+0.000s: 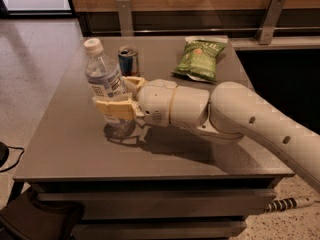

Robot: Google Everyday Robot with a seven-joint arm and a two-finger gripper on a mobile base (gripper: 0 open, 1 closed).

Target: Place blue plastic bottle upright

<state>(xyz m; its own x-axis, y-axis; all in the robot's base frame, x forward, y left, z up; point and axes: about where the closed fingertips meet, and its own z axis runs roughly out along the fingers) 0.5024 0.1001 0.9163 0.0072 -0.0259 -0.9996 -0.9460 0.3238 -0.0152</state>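
My hand [111, 93] is clamped around the bottle [101, 73], which leans slightly, base on the tabletop [70, 149].

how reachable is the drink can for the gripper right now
Probably not yet: the gripper is shut on the blue plastic bottle. The drink can stands just behind it, unobstructed, so likely yes once freed.
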